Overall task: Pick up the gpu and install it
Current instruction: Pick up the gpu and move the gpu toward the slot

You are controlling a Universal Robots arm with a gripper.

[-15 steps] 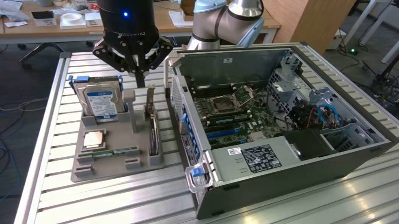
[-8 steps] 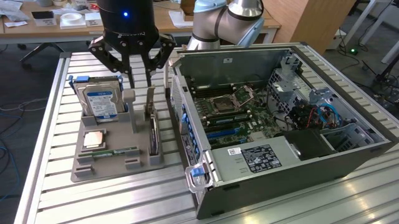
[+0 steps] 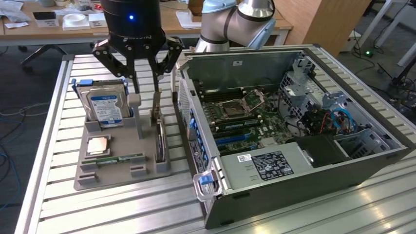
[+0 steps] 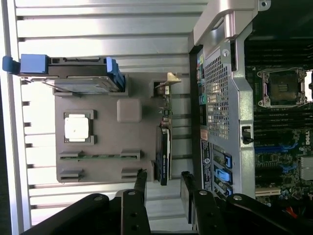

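Finding: your gripper [image 3: 146, 80] [image 4: 164, 188] stands with its jaws apart and holds nothing. It points straight down over the grey holder [image 3: 117, 173] [image 4: 107, 134], on the holder's side nearest the computer case [image 3: 260, 165] [image 4: 220, 98].

The wrist view looks down the fingers [image 4: 141, 182] and shows you one fingertip on each side of the gpu [image 3: 160, 134] [image 4: 164, 156], with a gap at both faces. The exterior view does not settle that: there the fingers overlap the card's upper edge and you cannot tell contact. The exterior view does give you the arm [image 3: 240, 22], its grey joints bent behind the case, and the black wrist body upright above the holder.

The gpu stands on edge in the holder's slot on the case side, not installed.

Count on the holder:
- one gpu
- one hard drive [image 3: 104, 105] [image 4: 73, 73] in a blue-trimmed carrier, upright at the holder's end farthest from the fingertips
- one processor [image 3: 97, 145] [image 4: 77, 127], lying flat near the holder's edge farthest from the case
- one RAM stick [image 3: 120, 159] [image 4: 100, 156], just beside the processor
- one square grey post [image 3: 134, 103] [image 4: 128, 110]

Beside the holder is one case, side panel off, motherboard [image 3: 247, 117] [image 4: 279, 122] exposed. Holder and case both rest on the slatted metal table [image 3: 130, 209] [image 4: 98, 29].
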